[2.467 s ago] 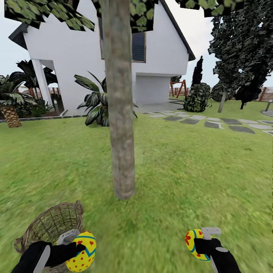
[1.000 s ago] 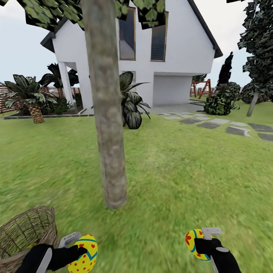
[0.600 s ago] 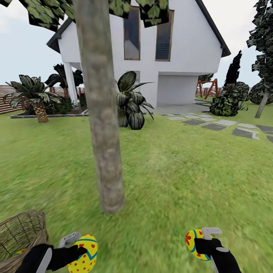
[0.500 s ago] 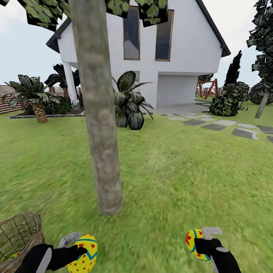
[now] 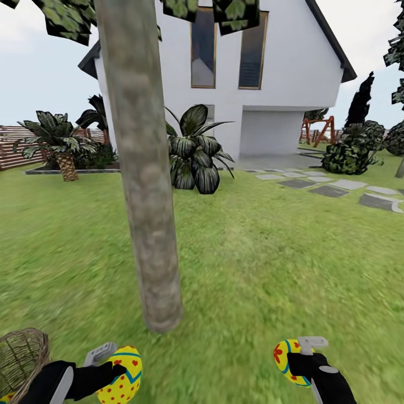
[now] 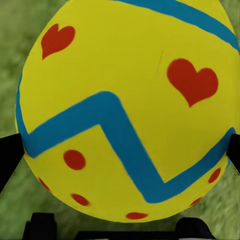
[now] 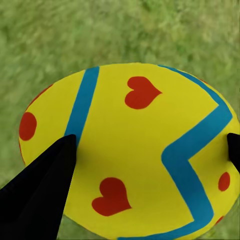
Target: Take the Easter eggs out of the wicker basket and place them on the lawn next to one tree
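Note:
The tree rises from the lawn just ahead, its grey-beige trunk left of centre. Low in the head view, my left gripper is shut on a yellow Easter egg with red hearts and a blue zigzag. The same egg looms large in the left wrist view. My right gripper is shut on a second egg, seen close as egg above grass. The wicker basket sits at the lower left corner, partly cut off, with a yellow sliver at its edge.
A white house stands behind the lawn. A broad-leaved plant grows beyond the trunk and a short palm at far left. Grey paving slabs and dark bushes lie at the right. Open grass spreads right of the trunk.
The whole view has shifted: the trunk now looks nearer and the basket has slid toward the left edge. Both grippers keep their eggs in the same place in the picture.

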Robot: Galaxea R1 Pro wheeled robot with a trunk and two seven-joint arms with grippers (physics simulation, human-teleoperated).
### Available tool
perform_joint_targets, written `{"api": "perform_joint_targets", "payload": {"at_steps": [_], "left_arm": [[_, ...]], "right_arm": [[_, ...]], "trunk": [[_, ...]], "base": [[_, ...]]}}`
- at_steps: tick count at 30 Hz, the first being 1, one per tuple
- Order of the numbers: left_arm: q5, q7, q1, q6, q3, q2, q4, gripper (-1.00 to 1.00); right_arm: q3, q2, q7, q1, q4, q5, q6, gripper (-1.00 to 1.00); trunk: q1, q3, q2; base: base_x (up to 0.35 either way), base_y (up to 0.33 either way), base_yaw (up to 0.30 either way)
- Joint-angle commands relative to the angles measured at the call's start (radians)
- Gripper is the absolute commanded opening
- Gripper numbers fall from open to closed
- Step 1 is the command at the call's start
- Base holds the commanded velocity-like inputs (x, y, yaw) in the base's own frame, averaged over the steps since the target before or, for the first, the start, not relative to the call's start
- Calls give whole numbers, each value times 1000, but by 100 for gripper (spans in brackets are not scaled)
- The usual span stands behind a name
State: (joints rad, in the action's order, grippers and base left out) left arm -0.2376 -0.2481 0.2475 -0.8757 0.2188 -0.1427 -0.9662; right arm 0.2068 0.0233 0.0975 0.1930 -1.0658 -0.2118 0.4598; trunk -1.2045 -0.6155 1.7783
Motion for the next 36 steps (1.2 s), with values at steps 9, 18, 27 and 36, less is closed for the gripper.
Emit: {"api": "perform_joint_targets", "payload": {"at_steps": [9, 18, 27, 36], "left_arm": [[4, -4, 1, -5, 1, -3, -2, -100], [4, -4, 1, -5, -1, -1, -1, -100], [4, -2, 1, -5, -1, 1, 0, -100], [5, -2, 1, -5, 1, -3, -4, -100]], "right_arm": [[2, -2, 10, 0, -1, -11, 6, -100], [2, -2, 10, 0, 0, -11, 7, -100], [2, -2, 10, 0, 4, -10, 7, -100], [1, -2, 10, 0, 20, -10, 6, -100]], "trunk": [[-1, -1, 0], [-1, -1, 0], [-31, -26, 56], [-66, -54, 119]], "base": [[338, 0, 226], [320, 0, 3], [14, 0, 0], [0, 0, 0]]}}
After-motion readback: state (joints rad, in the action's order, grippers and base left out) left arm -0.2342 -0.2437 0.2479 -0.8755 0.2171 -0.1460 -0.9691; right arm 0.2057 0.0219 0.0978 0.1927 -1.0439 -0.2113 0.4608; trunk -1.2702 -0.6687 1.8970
